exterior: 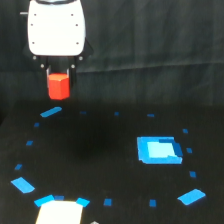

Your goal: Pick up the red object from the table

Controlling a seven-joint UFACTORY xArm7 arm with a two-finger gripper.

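Observation:
The red object [58, 86], a small red-orange block with a faceted top, hangs at the exterior view's upper left, just under the white body of my gripper [58, 75]. Dark fingers [46, 70] flank the block's top on both sides, and the gripper is shut on it. The block's lower edge sits above a blue tape strip [50, 112] on the black table [100, 150], so it looks lifted off the surface. The fingertips are hard to make out against the dark background.
A bright blue rectangle [159, 149] lies at the right of the table. Small blue tape marks ring the middle, with larger ones at the lower left [22, 185] and lower right [192, 196]. A pale block [60, 212] sits at the bottom edge.

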